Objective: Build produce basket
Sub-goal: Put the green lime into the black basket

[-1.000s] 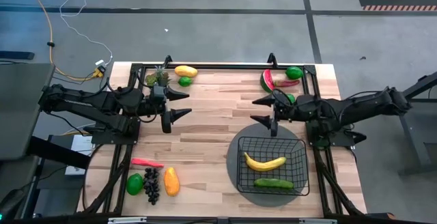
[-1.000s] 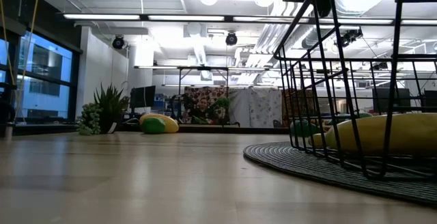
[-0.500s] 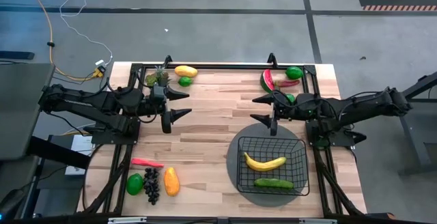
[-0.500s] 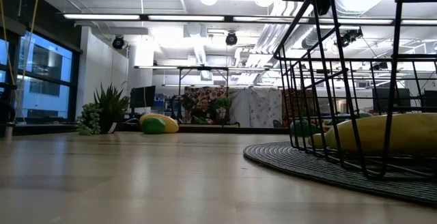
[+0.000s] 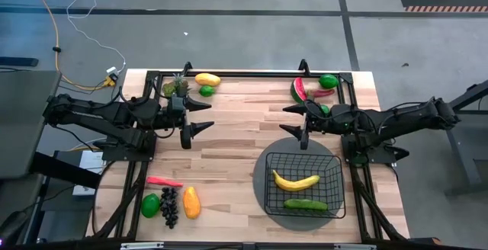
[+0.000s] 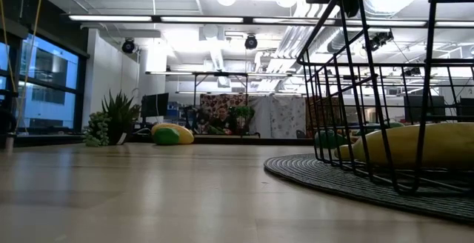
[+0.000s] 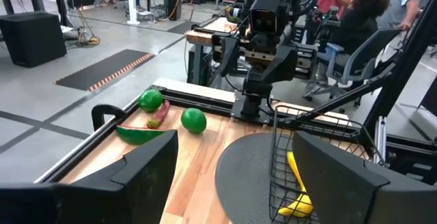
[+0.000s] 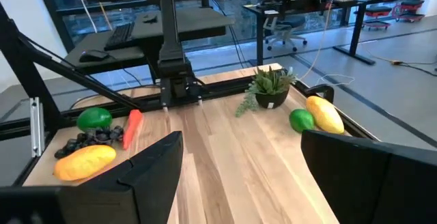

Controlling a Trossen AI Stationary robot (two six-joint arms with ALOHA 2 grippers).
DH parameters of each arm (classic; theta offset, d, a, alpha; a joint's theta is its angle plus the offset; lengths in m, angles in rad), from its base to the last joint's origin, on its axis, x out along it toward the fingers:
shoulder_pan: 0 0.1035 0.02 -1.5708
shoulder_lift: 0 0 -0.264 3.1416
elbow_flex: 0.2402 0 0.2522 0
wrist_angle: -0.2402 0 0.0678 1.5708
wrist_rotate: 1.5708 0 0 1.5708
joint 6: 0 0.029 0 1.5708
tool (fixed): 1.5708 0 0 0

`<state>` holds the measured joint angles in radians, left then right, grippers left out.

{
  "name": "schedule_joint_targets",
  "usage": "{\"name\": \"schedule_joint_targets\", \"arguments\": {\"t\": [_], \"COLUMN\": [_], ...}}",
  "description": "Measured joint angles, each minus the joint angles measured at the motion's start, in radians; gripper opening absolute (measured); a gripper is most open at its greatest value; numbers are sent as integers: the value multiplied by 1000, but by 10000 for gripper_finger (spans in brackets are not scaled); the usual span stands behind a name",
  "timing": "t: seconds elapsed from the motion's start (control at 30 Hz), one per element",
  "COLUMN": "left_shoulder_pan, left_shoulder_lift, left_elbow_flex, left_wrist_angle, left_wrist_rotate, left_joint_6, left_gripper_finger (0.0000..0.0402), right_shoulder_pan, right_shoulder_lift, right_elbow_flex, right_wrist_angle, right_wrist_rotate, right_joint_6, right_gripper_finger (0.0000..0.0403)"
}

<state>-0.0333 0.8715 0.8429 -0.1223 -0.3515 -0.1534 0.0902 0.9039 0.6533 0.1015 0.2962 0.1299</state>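
The black wire basket [image 5: 303, 183] stands on a round grey mat [image 5: 261, 166] at the near right, and a yellow banana [image 5: 296, 181] and a cucumber [image 5: 305, 204] lie in it. A red chili [image 5: 164, 181], lime [image 5: 150, 205], dark grapes [image 5: 169, 206] and orange mango [image 5: 191, 202] lie on the table at the near left. A watermelon slice [image 5: 299, 90] and limes [image 5: 328, 81] lie at the far right. My left gripper [image 5: 200, 118] hovers open left of centre. My right gripper [image 5: 296, 122] hovers open just beyond the basket's far edge.
A small potted plant [image 5: 177, 88], a yellow mango [image 5: 207, 79] and a lime [image 5: 206, 91] sit at the far left. A black frame rail [image 5: 252, 73] runs along the far edge. Bare wood lies between the two grippers. People [image 7: 355, 12] sit beyond the table.
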Motion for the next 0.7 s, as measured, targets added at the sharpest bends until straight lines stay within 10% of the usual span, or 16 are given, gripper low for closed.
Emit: {"name": "schedule_joint_targets", "arguments": {"t": [0.5,0.7], "left_shoulder_pan": [0,0], "left_shoulder_lift": [6,6], "left_elbow_flex": [0,0], "left_wrist_angle": [-2,-1], "left_wrist_rotate": [-4,-4], "left_joint_6": [-1,-26], "left_gripper_finger": [278,278], "right_shoulder_pan": [0,-39], "right_shoulder_lift": [0,13], "right_elbow_flex": [1,152], "right_wrist_angle": [-34,-602], "right_wrist_rotate": [55,357], "right_joint_6": [61,502], "right_gripper_finger": [279,279]}}
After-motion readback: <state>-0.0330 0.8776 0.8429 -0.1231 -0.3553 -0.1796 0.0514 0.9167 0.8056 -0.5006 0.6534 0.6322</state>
